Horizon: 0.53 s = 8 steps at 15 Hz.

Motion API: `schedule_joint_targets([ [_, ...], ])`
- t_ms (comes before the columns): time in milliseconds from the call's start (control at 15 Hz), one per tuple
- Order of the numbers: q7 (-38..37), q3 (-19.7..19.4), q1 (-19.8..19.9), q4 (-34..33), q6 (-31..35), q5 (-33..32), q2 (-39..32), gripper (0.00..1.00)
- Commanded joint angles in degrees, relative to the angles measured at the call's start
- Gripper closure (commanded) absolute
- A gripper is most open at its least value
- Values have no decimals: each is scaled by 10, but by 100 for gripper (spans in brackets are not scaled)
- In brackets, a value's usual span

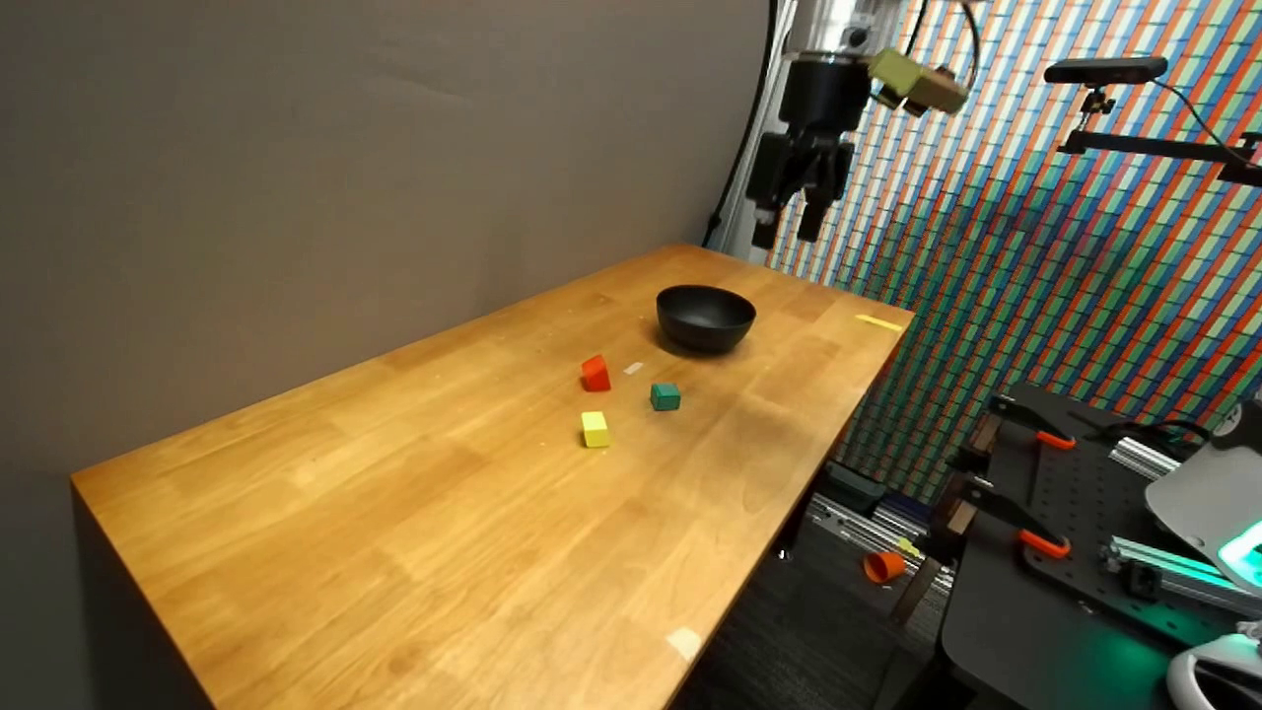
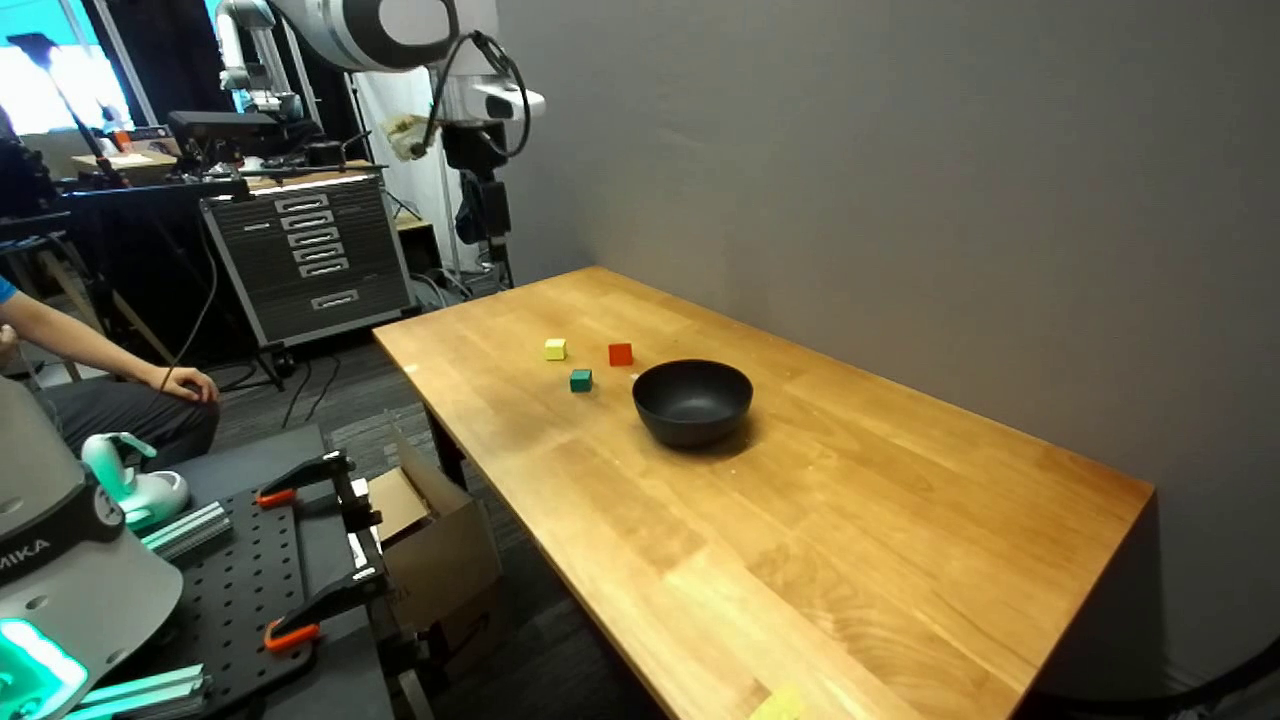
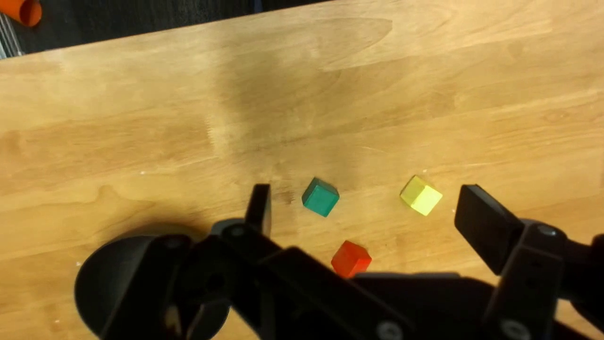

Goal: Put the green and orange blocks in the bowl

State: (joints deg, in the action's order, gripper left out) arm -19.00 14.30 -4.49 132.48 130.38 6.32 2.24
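A green block (image 1: 666, 397) lies on the wooden table; it also shows in an exterior view (image 2: 581, 381) and in the wrist view (image 3: 321, 198). A red-orange block (image 1: 595, 374) lies near it, also in an exterior view (image 2: 620, 354); in the wrist view this block (image 3: 350, 258) is partly covered by the gripper. A black bowl (image 1: 705, 320) stands upright beside the blocks, also in an exterior view (image 2: 692, 405); in the wrist view the bowl (image 3: 106, 283) is partly hidden. My gripper (image 1: 787, 231) is open and empty, high above the table; its fingers (image 3: 363, 203) are spread in the wrist view.
A yellow block (image 1: 595, 430) lies near the green one, also in the wrist view (image 3: 421, 195). A grey wall (image 1: 394, 177) runs along one long edge of the table (image 2: 880, 560). A dark stand with clamps (image 1: 1104, 513) is across a gap from the table.
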Motion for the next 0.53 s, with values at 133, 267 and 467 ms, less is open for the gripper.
schedule_joint_targets([
  [133,4,-26,-33,-86,27,-18,-159,0],
  [267,2,-36,-45,-111,34,-27,-201,0],
  [467,-10,-52,-60,-145,47,-23,-255,0],
])
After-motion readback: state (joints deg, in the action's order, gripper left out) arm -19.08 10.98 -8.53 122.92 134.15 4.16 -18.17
